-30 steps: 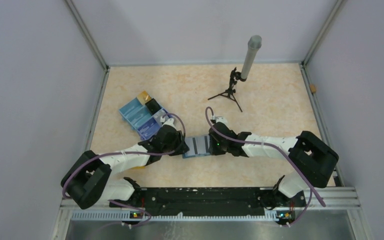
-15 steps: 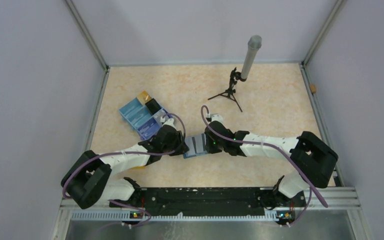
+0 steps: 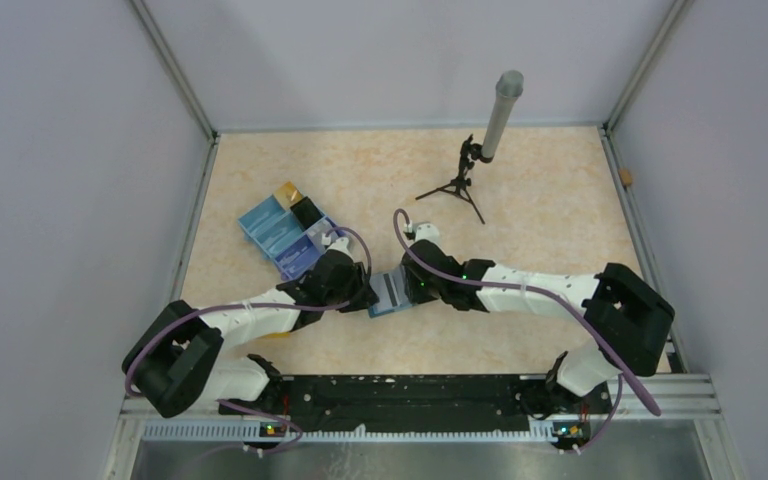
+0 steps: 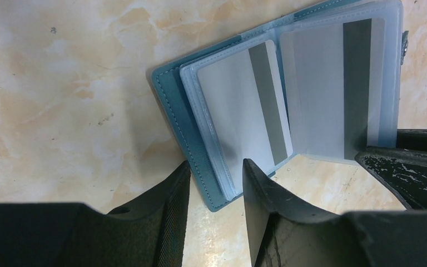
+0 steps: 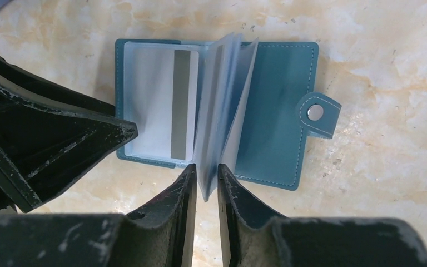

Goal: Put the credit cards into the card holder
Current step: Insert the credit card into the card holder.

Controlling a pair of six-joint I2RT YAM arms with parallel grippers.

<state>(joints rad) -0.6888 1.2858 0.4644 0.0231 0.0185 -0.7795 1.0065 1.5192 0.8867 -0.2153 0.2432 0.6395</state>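
Note:
The teal card holder [image 3: 390, 293] lies open on the table between my two grippers. In the right wrist view its cover [image 5: 278, 111] is spread flat, clasp to the right. A pale credit card [image 5: 158, 100] with a grey stripe sits in the left sleeve. My right gripper [image 5: 206, 167] is shut on the clear pages [image 5: 225, 94], which stand upright between its fingers. In the left wrist view two pale striped cards [image 4: 233, 105] [image 4: 322, 83] show inside sleeves. My left gripper [image 4: 217, 164] is open and straddles the holder's near corner [image 4: 175, 105].
A blue partitioned tray [image 3: 272, 232] with gold [image 3: 288, 192] and black [image 3: 308, 212] pieces in it stands just behind my left gripper [image 3: 368, 291]. A small tripod [image 3: 457, 186] carrying a grey cylinder [image 3: 501, 110] stands at the back, beyond my right gripper [image 3: 407, 288].
My right gripper has moved left towards the left gripper, taking the clear pages with it, so less of the open holder shows from above. The left arm has barely moved.

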